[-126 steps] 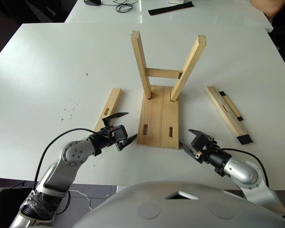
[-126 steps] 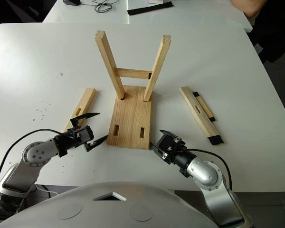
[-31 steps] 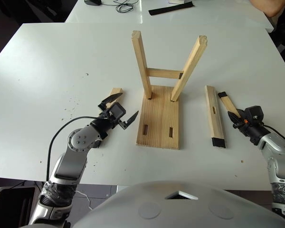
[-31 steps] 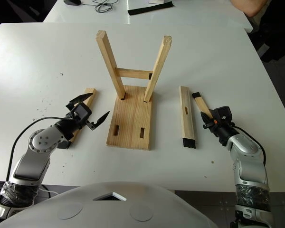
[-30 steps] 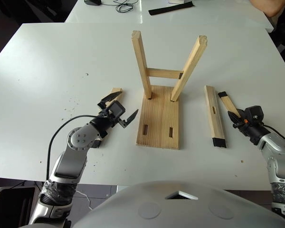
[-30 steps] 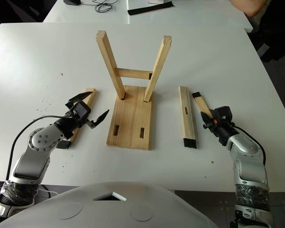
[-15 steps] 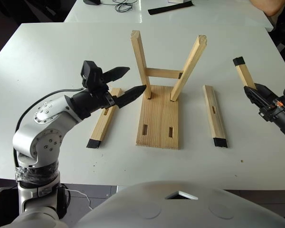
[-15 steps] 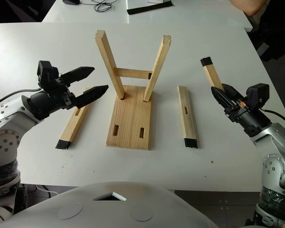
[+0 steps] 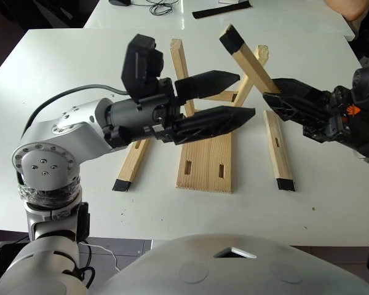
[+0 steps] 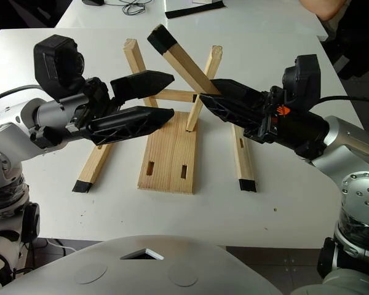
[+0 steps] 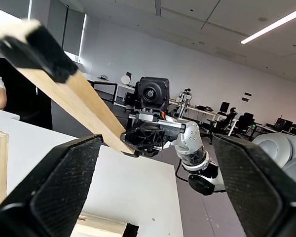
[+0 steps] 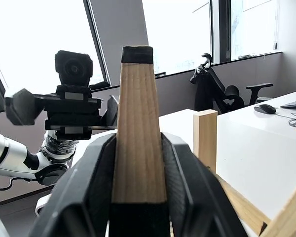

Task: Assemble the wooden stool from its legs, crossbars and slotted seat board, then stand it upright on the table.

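Crossbar of stiff, probably light wood, black-capped at its raised end, was clamped by its flat sides, likely the surest hold, in the right pincer above the seat board on the bench, while the left pincer hovered alongside, fingers apart and empty.

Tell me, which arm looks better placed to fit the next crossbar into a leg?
Probably the right arm: the right gripper is shut on a black-tipped crossbar, held up over the seat board. The left gripper is open, holding nothing.
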